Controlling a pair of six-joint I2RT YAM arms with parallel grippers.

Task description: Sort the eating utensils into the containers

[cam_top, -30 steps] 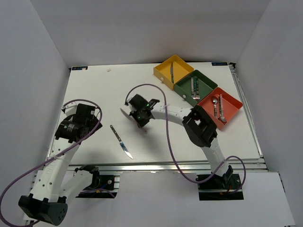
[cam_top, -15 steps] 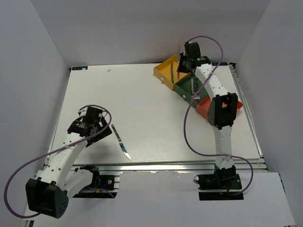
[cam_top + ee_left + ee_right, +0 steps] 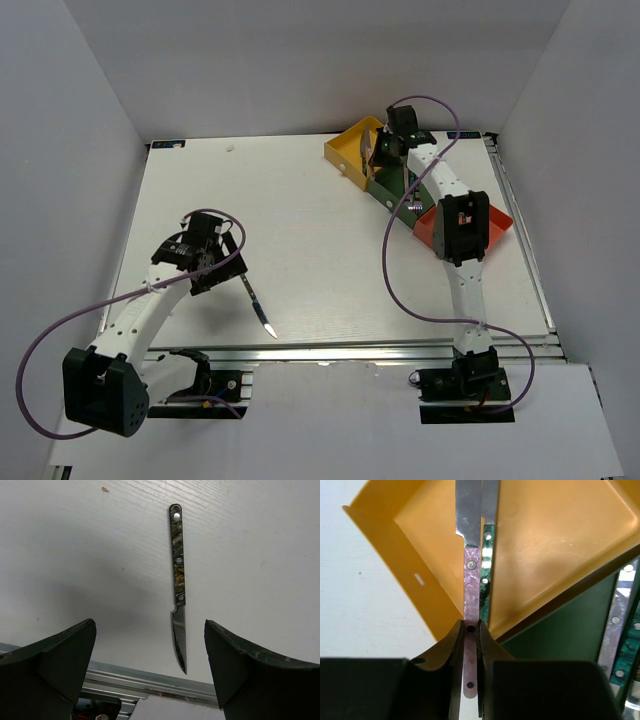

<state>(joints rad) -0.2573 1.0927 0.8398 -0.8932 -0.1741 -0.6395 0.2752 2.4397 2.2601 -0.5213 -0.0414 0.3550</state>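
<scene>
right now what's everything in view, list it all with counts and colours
table: one, white, under everything
yellow tray: one, at the back of the table, right of centre
green tray: one, dark green, next to the yellow tray
red-orange tray: one, next to the green tray, contents hidden by the arm
dark-handled knife: one, silver blade, flat on the table near its front edge
teal-handled knife: one, lying in the yellow tray
pink-handled knife: one, held over the yellow tray
utensil handles: two, pale pink and teal, in the green tray
cables: two, purple, along the arms
left arm: black and white, jaws open by the dark-handled knife
right arm: black and white, jaws shut on the pink-handled knife
</scene>
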